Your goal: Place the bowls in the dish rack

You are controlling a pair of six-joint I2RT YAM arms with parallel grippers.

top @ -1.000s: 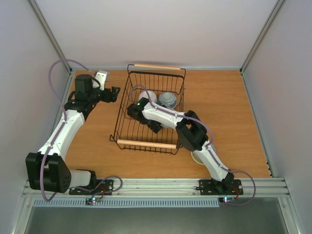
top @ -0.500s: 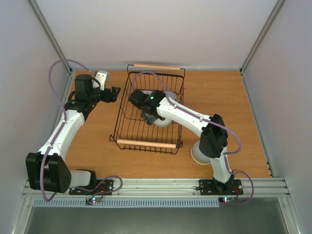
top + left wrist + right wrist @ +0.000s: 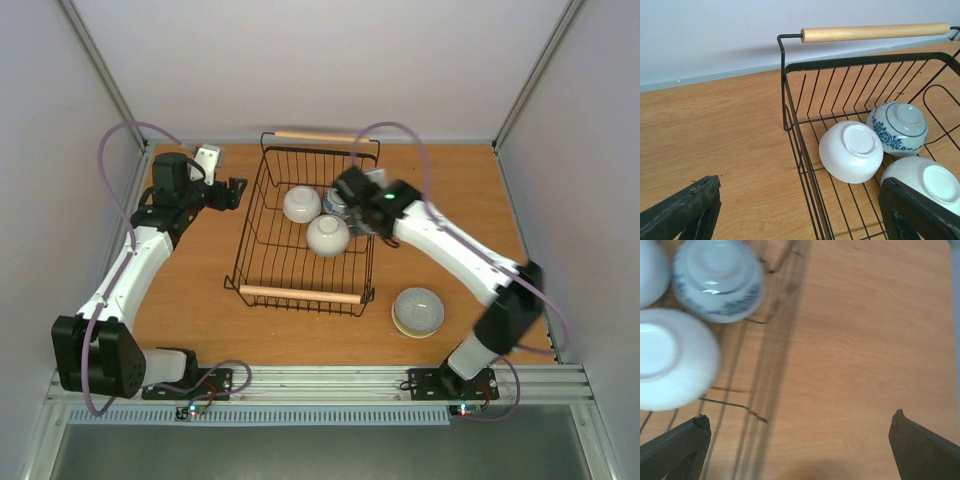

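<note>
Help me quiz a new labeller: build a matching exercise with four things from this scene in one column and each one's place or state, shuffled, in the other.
Things:
1. patterned bowl
2. grey bowl
3. left arm's fingers
4. far wooden handle

Places or states:
A. spread open, empty, left of the dish rack
B. upside down inside the dish rack
C. across the dish rack's far short end
D. on the table, outside the dish rack

Pairs: 1-B, 2-D, 3-A, 4-C

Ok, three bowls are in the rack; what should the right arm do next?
Probably move the right gripper to the stacked bowls on the table beside the dish rack: it is open and empty, and they are not yet loaded.
</note>
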